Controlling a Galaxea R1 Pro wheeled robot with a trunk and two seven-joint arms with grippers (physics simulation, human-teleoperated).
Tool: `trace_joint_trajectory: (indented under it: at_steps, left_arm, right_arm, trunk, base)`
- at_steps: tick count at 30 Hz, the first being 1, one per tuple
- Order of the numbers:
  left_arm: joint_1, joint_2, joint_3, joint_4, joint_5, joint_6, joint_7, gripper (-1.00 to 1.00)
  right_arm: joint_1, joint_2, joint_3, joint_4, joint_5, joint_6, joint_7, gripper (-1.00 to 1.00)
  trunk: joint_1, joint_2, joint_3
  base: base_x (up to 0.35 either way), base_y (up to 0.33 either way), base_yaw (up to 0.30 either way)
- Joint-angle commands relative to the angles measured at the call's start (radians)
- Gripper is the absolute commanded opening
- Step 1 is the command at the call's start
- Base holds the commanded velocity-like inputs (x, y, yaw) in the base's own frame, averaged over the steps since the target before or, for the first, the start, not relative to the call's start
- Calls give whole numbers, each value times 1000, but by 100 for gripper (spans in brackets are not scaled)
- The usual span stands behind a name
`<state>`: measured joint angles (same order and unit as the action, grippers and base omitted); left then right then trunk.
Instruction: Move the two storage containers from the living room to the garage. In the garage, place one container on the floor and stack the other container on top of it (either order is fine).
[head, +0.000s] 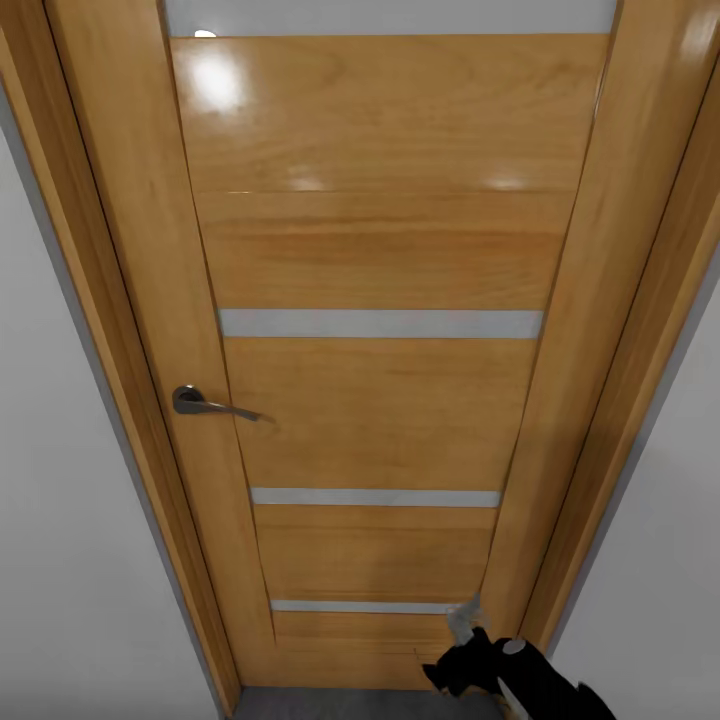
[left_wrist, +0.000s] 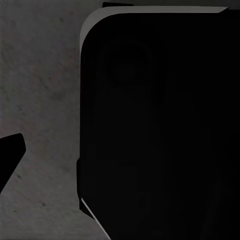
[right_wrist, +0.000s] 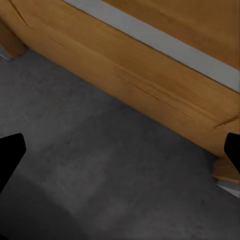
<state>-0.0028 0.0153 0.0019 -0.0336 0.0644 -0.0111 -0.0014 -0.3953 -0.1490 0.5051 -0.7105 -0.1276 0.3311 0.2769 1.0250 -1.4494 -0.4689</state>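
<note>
The right tool (right_wrist: 120, 150) stands wide open with nothing between its parts: in the right wrist view its two dark fingertips (right_wrist: 10, 155) sit at opposite edges, with bare dark grey concrete floor (right_wrist: 100, 170) between them. That floor runs up to the bottom edge of a closed wooden door (head: 380, 400), and the tool hangs low, close in front of the door's foot. In the head view the right arm (head: 510, 675) shows as a black shape with a pale tip, near the door's lower corner on the side away from the handle.

The left tool's (left_wrist: 10, 157) opening I cannot tell: the left wrist view shows one dark fingertip at the edge, a large black rounded body (left_wrist: 160, 125) of the robot beside it, and a strip of speckled grey floor.

The door is honey-coloured, crossed by pale horizontal strips, with a metal lever handle (head: 205, 403) on one side. A wooden frame (head: 640, 330) surrounds it, set in pale grey walls (head: 60, 560). No storage container is in sight here.
</note>
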Motion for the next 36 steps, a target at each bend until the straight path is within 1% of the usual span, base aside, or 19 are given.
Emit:
trace_joint_trajectory:
  at_steps: [1,3,5,8,10,15,19,20,21,24,25,27,28,32,33,34,36]
  left_arm:
    - [0,0,0,0,7,-1,0,100]
    - [0,0,0,0,7,-1,0,100]
    - [0,0,0,0,6,-1,0,100]
    - [0,0,0,0,7,-1,0,100]
    - [0,0,0,0,7,-1,0,100]
    - [0,0,0,0,6,-1,0,100]
    - [0,0,0,0,7,-1,0,100]
    - [0,0,0,0,7,-1,0,100]
    - [0,0,0,0,7,-1,0,100]
    - [0,0,0,0,7,-1,0,100]
    - [0,0,0,0,7,-1,0,100]
    - [0,0,0,0,6,-1,0,100]
    - [0,0,0,0,7,-1,0,100]
    - [0,0,0,0,6,-1,0,100]
    - [0,0,0,0,7,-1,0,100]
    - [0,0,0,0,6,-1,0,100]
    - [0,0,0,0,7,-1,0,100]
  right_arm:
    - [-1,-1,4,-38,-11,37,-5,100]
    - [-2,-2,3,-110,-11,83,-9,100]
    - [-2,-4,2,-161,-12,107,-10,100]
    - [-2,-3,1,-239,-11,162,-13,100]
    - [-2,-2,0,-262,-11,187,-14,100]
    - [-1,-1,0,-292,-10,203,-22,100]
    - [-1,-1,0,-349,-6,217,-38,100]
    - [-1,-1,0,-373,-5,234,-52,100]
    - [-2,1,0,-440,-3,276,-93,100]
    - [-2,4,1,-509,-2,326,-126,100]
    - [-2,4,1,-556,-1,361,-143,100]
    - [-2,4,1,-611,0,403,-165,100]
    - [-2,4,1,-642,0,429,-173,100]
    - [-2,5,2,-700,4,471,-180,100]
    - [-2,8,2,-723,10,496,-181,100]
    - [-2,23,3,-765,32,533,-182,100]
    - [-2,43,3,-779,61,554,-182,100]
  trunk:
    - [0,-1,-1]
    - [0,-1,-1]
    - [0,-1,-1]
    - [0,-1,-1]
    - [0,-1,-1]
    - [0,-1,-1]
    - [0,-1,-1]
    - [0,-1,-1]
    - [0,-1,-1]
    - [0,-1,-1]
    - [0,-1,-1]
    - [0,-1,-1]
    - [0,-1,-1]
    - [0,-1,-1]
    - [0,-1,-1]
    - [0,-1,-1]
    - [0,-1,-1]
  base:
    - [0,0,0]
    - [0,0,0]
    - [0,0,0]
    - [0,0,0]
    - [0,0,0]
    - [0,0,0]
    - [0,0,0]
    - [0,0,0]
    - [0,0,0]
    - [0,0,0]
    - [0,0,0]
    - [0,0,0]
    - [0,0,0]
    - [0,0,0]
    - [0,0,0]
    - [0,0,0]
    - [0,0,0]
